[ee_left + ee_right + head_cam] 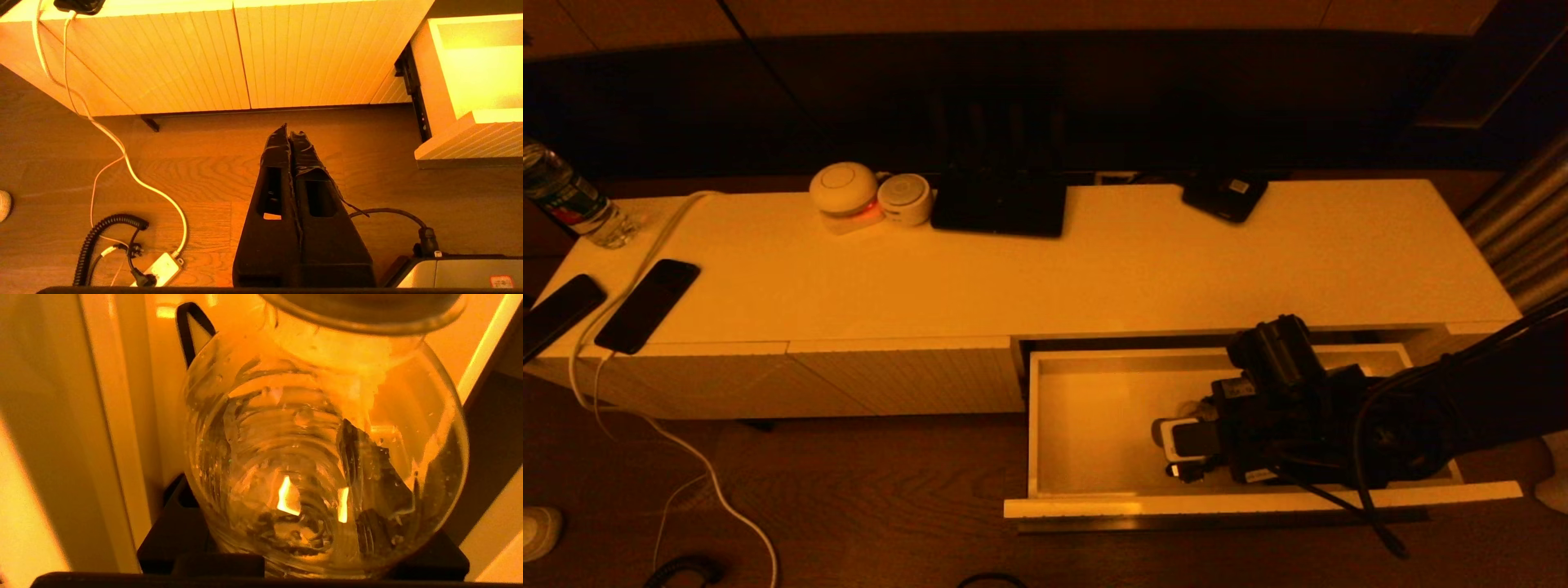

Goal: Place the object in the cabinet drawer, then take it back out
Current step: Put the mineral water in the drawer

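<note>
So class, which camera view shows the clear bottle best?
The right wrist view: the bottle fills it, its ribbed clear body between the right pincer's fingers. The head view shows only its dark cap end and a bit of its clear body beyond the right pincer inside the open drawer. The left wrist view shows none of it.
</note>
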{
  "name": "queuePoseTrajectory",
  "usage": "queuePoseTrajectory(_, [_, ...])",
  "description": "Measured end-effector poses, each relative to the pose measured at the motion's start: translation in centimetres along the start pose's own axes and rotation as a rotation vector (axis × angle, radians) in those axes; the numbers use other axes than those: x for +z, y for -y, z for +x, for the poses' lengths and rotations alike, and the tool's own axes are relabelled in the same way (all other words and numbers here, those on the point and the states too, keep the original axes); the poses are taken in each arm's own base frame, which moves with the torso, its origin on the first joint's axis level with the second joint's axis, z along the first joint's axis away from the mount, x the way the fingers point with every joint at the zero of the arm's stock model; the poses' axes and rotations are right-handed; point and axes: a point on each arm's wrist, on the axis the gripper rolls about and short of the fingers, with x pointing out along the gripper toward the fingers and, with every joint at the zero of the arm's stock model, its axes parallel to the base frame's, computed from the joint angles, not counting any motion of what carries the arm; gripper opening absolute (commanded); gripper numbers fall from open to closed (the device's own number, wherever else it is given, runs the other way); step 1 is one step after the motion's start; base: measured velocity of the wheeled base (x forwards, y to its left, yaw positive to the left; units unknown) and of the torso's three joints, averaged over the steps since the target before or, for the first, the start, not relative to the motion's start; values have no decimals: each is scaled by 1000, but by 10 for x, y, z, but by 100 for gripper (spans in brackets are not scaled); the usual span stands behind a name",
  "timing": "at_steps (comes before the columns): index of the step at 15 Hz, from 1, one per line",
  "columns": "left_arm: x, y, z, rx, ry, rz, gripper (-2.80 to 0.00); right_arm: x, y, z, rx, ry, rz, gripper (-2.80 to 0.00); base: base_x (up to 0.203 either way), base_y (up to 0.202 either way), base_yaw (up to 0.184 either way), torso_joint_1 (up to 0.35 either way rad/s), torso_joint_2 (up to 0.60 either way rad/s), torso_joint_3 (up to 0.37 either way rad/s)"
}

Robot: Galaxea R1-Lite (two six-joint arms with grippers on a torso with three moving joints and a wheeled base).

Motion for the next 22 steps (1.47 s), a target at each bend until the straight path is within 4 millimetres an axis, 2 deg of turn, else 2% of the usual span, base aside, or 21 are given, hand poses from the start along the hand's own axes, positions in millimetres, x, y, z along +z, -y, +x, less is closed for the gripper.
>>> queuePoseTrajectory(5, [0,0,0,0,0,0,-280,5,0,8,-3,-14,-2,-280,0,0,0,0,0,0])
queuePoseTrajectory(6, [0,0,0,0,0,0,-280,7,1,9,-9,-11,2,0,0,0,0,0,0,0])
queuePoseTrajectory(17, [0,0,0,0,0,0,-280,21,9,16,-34,12,64,0,0,0,0,0,0,0])
queuePoseTrajectory(20, [0,0,0,0,0,0,-280,25,17,11,-64,28,110,0,0,0,0,0,0,0])
queuePoseTrajectory(22, [0,0,0,0,0,0,-280,25,24,-3,-91,37,121,0,0,0,0,0,0,0])
